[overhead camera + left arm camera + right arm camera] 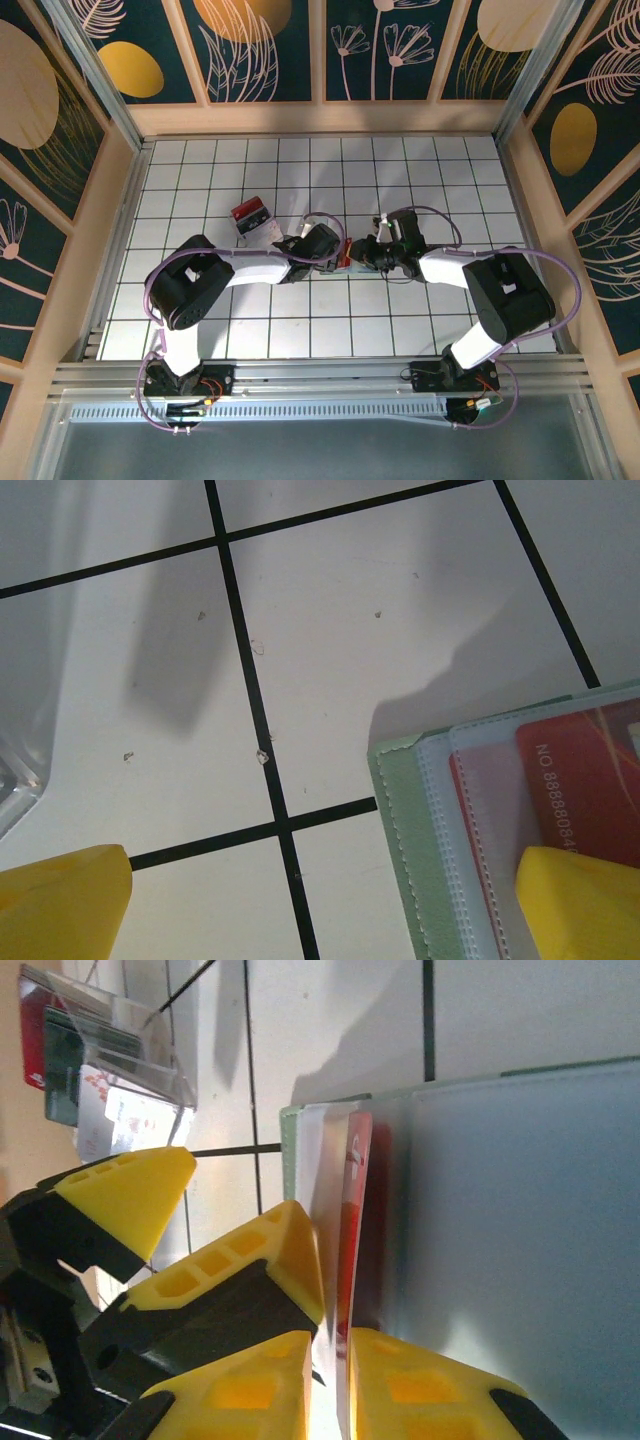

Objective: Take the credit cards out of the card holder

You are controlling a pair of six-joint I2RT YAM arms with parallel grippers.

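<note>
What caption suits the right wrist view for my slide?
Right gripper straddles the edge of a red credit card in the card holder.

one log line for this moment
left gripper open, one finger over card holder | right gripper narrow around credit card edge, grip unclear

My desk [200, 180] is white with a black grid. Near its middle the card holder [400, 810] lies on it, and a clear box [252, 220] sits at the holder's ten o'clock.
</note>
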